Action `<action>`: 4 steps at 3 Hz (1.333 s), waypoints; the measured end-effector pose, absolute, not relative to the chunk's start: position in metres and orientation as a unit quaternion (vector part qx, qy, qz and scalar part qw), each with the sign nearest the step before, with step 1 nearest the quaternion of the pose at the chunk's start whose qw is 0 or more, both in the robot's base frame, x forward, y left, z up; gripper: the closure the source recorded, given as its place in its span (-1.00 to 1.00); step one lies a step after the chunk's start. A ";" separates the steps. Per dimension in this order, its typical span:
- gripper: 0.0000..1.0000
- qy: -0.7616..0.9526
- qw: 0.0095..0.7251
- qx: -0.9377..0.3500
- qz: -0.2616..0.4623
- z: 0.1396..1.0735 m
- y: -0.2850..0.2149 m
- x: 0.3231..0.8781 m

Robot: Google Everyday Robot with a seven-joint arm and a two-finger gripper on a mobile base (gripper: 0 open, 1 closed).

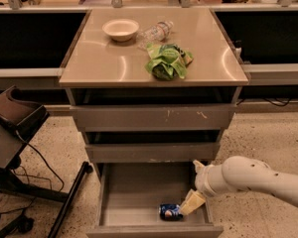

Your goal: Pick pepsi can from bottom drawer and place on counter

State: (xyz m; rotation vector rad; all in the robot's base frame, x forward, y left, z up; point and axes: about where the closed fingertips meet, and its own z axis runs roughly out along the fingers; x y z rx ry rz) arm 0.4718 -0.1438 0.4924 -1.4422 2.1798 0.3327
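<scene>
The pepsi can point(169, 211) is dark blue and lies on its side on the grey floor of the open bottom drawer point(134, 192), near the front right. My white arm reaches in from the right, over the drawer's right side. My gripper point(190, 203) shows as a pale yellowish tip inside the drawer, just right of the can and close to it. The tan counter point(109, 63) is the top of the cabinet above.
On the counter stand a white bowl point(120, 29), a clear plastic bottle point(156, 32) lying down and a green chip bag point(166, 61). The two upper drawers point(154, 117) are pushed in. A dark chair and cables point(15, 133) stand at the left.
</scene>
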 end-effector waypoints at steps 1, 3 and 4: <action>-1.00 0.801 0.251 -0.530 0.122 0.492 -0.144 0.472; -1.00 0.773 0.295 -0.513 0.227 0.437 -0.088 0.504; -1.00 0.773 0.300 -0.483 0.281 0.383 -0.058 0.512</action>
